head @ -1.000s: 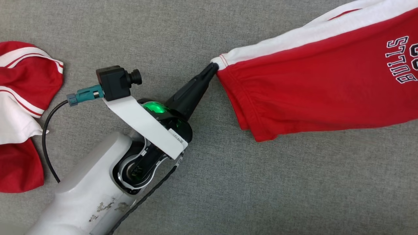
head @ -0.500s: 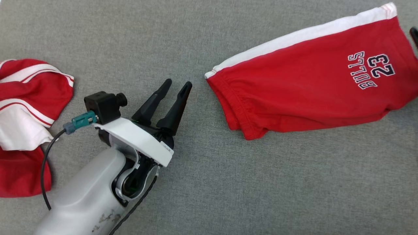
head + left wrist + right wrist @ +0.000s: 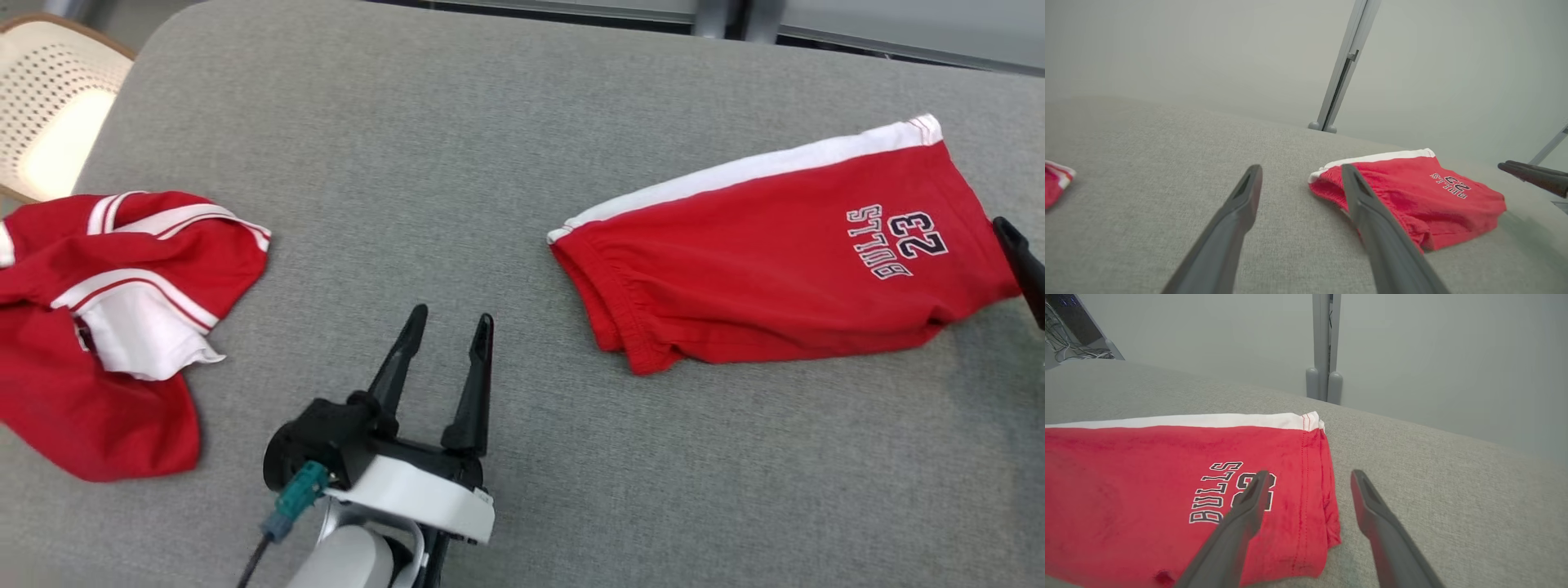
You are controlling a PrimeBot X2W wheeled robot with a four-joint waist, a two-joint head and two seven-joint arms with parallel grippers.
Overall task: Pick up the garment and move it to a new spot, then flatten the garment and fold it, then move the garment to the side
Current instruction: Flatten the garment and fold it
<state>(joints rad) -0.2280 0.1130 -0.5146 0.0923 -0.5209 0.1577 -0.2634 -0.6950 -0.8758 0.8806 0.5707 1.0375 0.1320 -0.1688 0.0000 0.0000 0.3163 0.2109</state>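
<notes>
We see folded red shorts [image 3: 775, 261] flat on grey table [image 3: 392, 147], right of centre. Left end effector [image 3: 453, 314] released, empty, apart from waistband. Right end effector [image 3: 1310, 473] released, empty, near leg hem. Head view adds crumpled red garment [image 3: 122, 327] and basket [image 3: 49, 98] at left.

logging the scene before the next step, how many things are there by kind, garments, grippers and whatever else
garments: 2 (folded red shorts, crumpled red and white garment)
grippers: 2 (left gripper, right gripper, both open)
baskets: 1 (pale perforated basket)
total: 5
</notes>
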